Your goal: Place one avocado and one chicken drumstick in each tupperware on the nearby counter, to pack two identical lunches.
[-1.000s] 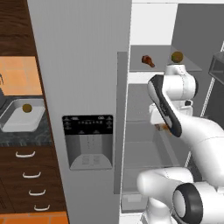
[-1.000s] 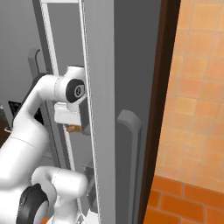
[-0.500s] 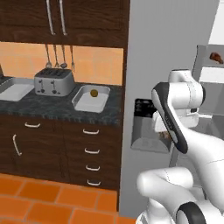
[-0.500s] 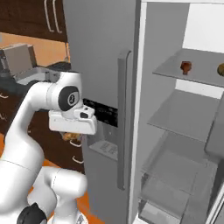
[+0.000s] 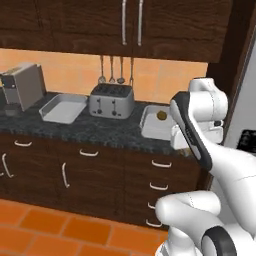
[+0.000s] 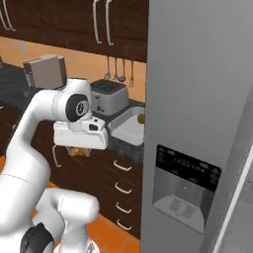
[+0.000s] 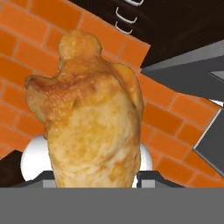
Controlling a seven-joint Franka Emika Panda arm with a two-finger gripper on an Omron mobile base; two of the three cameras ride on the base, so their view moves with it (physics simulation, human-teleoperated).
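Chicken drumstick (image 7: 94, 127) clamped in gripper (image 6: 79, 150) — avocado (image 5: 161, 115) sits in tupperware (image 5: 150, 131).

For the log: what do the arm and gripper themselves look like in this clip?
The arm is glossy white with rounded, tube-like links and dark round caps at the joints. It ends in a boxy white hand, the gripper, with a small dark patch on its side. No cables show.
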